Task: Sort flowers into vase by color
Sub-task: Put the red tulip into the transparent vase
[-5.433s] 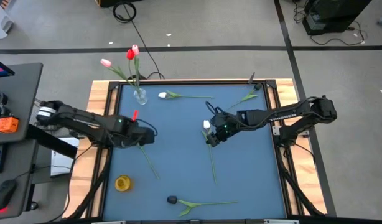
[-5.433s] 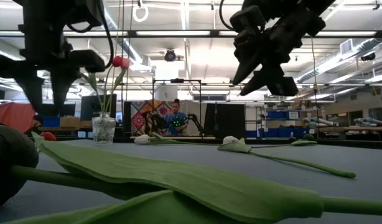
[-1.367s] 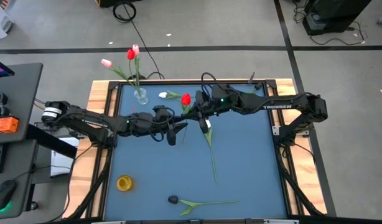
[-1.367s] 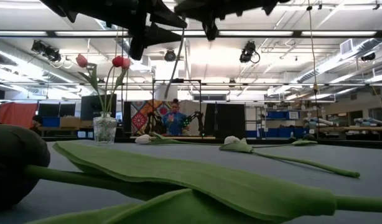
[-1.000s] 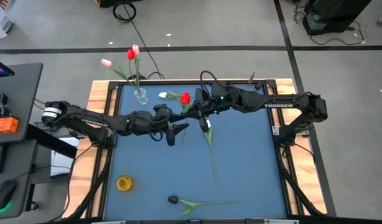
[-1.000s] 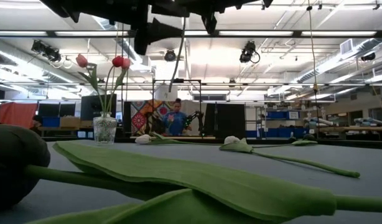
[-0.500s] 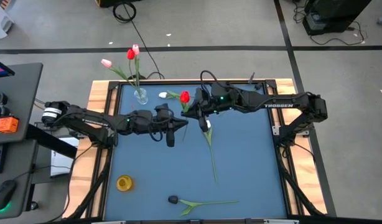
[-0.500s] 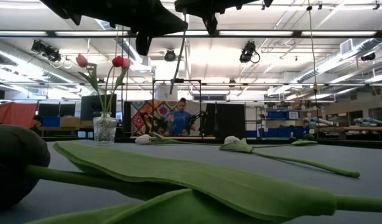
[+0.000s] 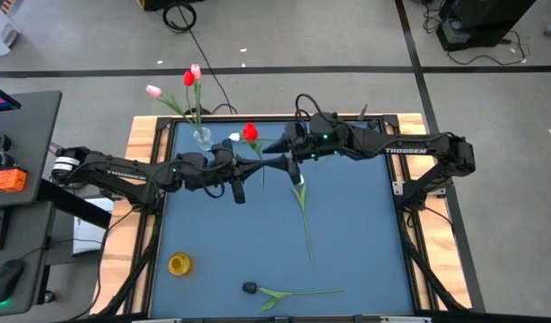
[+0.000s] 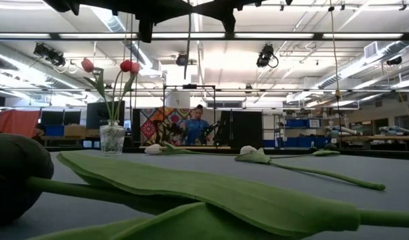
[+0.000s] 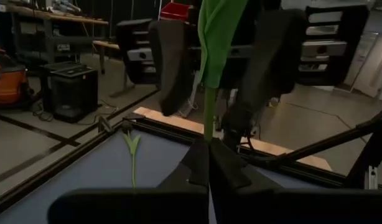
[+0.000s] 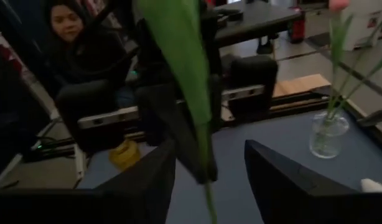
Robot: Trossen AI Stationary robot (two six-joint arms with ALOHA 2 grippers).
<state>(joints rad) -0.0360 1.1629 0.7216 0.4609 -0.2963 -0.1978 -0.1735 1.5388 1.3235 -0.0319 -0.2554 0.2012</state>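
A red flower (image 9: pixel 249 132) stands upright in the air over the table's far middle, head up, green leaf (image 11: pixel 219 37) below the head. My left gripper (image 9: pixel 260 155) reaches in from the left and is shut on its stem. My right gripper (image 9: pixel 277 149) comes from the right and is open; its fingers (image 11: pixel 172 68) stand on either side of the leaf (image 12: pixel 178 50) without touching it. The glass vase (image 9: pixel 202 137) at the far left holds one red and two pink flowers. My left gripper pinches the red flower's stem (image 11: pixel 208 134) just below the leaf, between its two fingers. The fingers lie level, coming from the table's left, across the stem. The flower is upright and lifted clear of the table, with its lower stem (image 10: pixel 188 50) hanging below the fingers.
A white flower (image 9: pixel 235 137) lies beside the vase and another (image 9: pixel 298 179) at mid-table with its stem toward the near edge. A dark-headed flower (image 9: pixel 249 288) lies near the front edge, a yellow ring-shaped thing (image 9: pixel 178 263) at near left, one more stem (image 9: pixel 361 137) far right.
My left gripper has shut on the red flower's stem, after moving up and toward the table's far middle. The flower head has shifted that way, away from the vase, and is now upright. My right gripper has moved up and toward the table's far side.
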